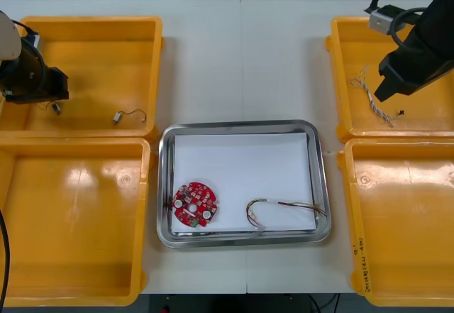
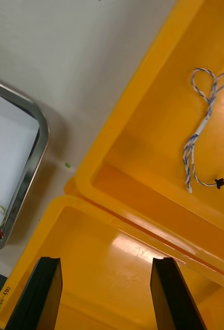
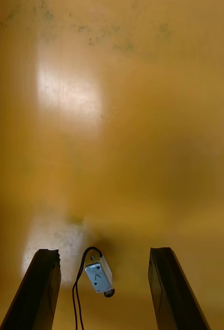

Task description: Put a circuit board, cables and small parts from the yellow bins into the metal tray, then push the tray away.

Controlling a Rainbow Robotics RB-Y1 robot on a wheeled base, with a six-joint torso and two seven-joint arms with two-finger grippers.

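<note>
Lying on the white inside of the metal tray (image 1: 323, 185), nearest to the robot, are a round red circuit board (image 1: 194, 204) at the near left and a red and yellow cable (image 1: 284, 203) at the near right. Farther, the left gripper (image 3: 102, 252) hangs low in the far left yellow bin (image 1: 92, 57) with its fingers spread apart, grasping nothing; a small metal part (image 3: 98, 277) with a thin black wire lies on the bin floor between the two fingers, touching neither. A second small metal part (image 1: 118, 118) lies in the same bin, well apart, toward the tray. The right gripper (image 2: 107, 259), also released and empty, is above the far right yellow bin (image 1: 425, 118), where the twisted blue and white cable (image 2: 199, 129) lies ahead of its fingers, not between them.
</note>
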